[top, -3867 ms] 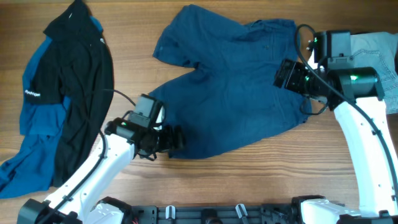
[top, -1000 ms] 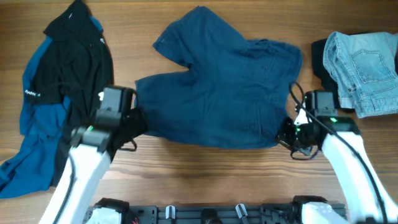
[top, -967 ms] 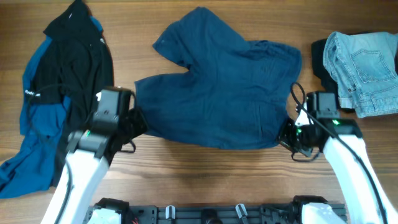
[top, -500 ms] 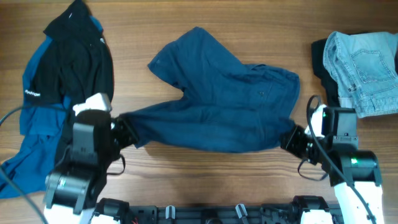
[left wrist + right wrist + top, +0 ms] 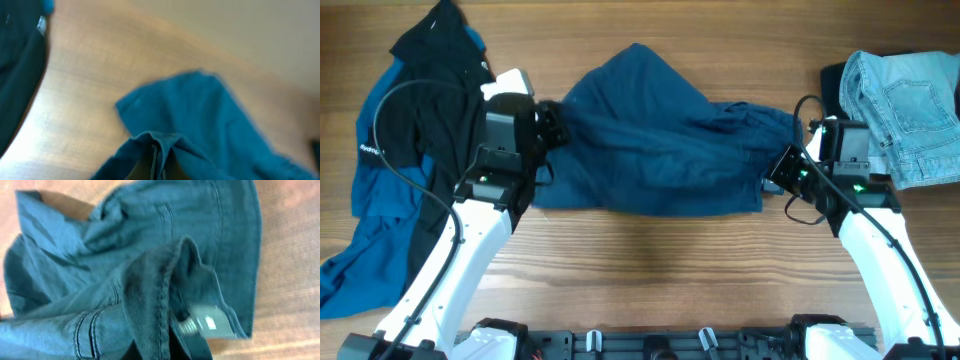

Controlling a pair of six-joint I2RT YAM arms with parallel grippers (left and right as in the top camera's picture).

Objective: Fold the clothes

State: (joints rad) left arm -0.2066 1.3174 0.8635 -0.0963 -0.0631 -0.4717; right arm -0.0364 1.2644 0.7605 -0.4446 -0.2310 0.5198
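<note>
The dark navy-blue shorts lie across the middle of the table, doubled over lengthwise, with one leg poking out toward the far side. My left gripper is shut on their left edge, and the left wrist view shows a pinched fold of the shorts, blurred, with the fingers hidden by cloth. My right gripper is shut on their right edge; in the right wrist view the seamed hem of the shorts is clamped beside one finger. The black and royal-blue jacket lies at the left. The light-blue jeans lie at the right.
A black garment sticks out from under the jeans, close to my right arm. The jacket's sleeve reaches almost to the left arm's cable. The arms' base rail runs along the near edge of the wooden table.
Both grippers have carried the near edge of the shorts away from the front toward the far side, laying the cloth over itself. The shorts now form a narrower band.
</note>
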